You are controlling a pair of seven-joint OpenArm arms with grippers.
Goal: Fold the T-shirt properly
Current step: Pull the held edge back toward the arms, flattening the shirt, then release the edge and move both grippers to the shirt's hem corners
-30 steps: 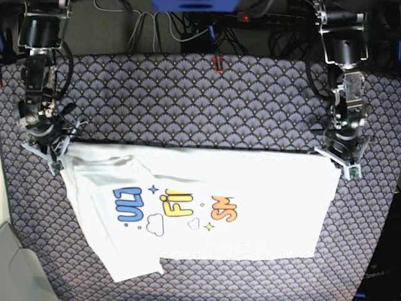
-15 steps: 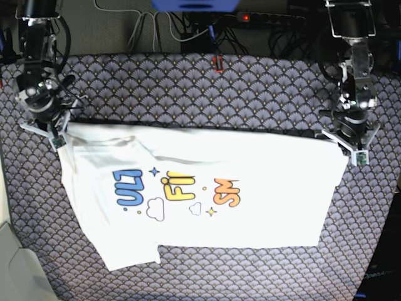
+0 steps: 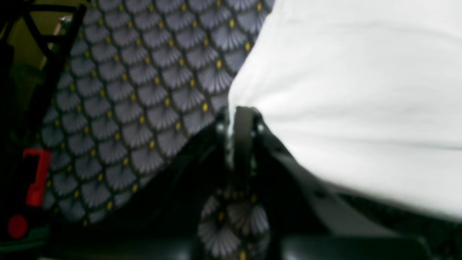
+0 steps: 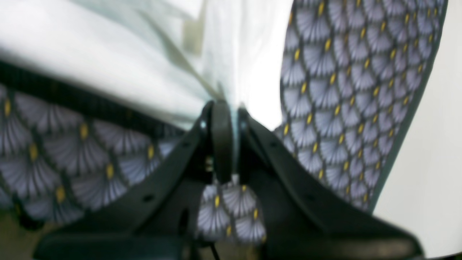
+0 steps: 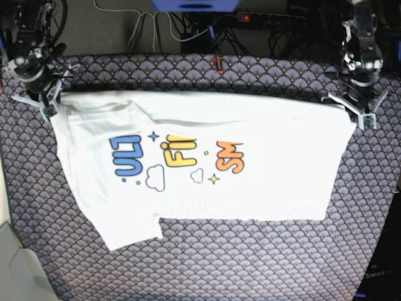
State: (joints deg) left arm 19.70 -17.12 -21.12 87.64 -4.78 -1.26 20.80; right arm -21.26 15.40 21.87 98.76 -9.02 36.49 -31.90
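Only in the base view is the whole T-shirt (image 5: pixel 207 169) seen: it is spread print side up across the scale-patterned cloth (image 5: pixel 207 263), its upper edge held taut between the two arms, with the blue, yellow and orange lettering partly folded out of sight. A sleeve hangs down at the lower left of that view, and the lower edge lies flat. The left gripper (image 5: pixel 357 113) is placed at the shirt's corner on that view's right, the right gripper (image 5: pixel 42 103) at the corner on its left.

What the base view cannot settle is shown by the wrist views. In the left wrist view the fingers (image 3: pixel 242 126) of the left gripper (image 3: pixel 238 122) are pressed together on the white fabric (image 3: pixel 343 90). In the right wrist view the right gripper (image 4: pixel 225 115) is likewise clamped on a bunched corner of the shirt (image 4: pixel 144 65), with several layers gathered there.

Both wrist views are blurred, so seams and the number of layers cannot be made out. A red object (image 3: pixel 36 177) at the left wrist view's edge is cut off and unidentifiable
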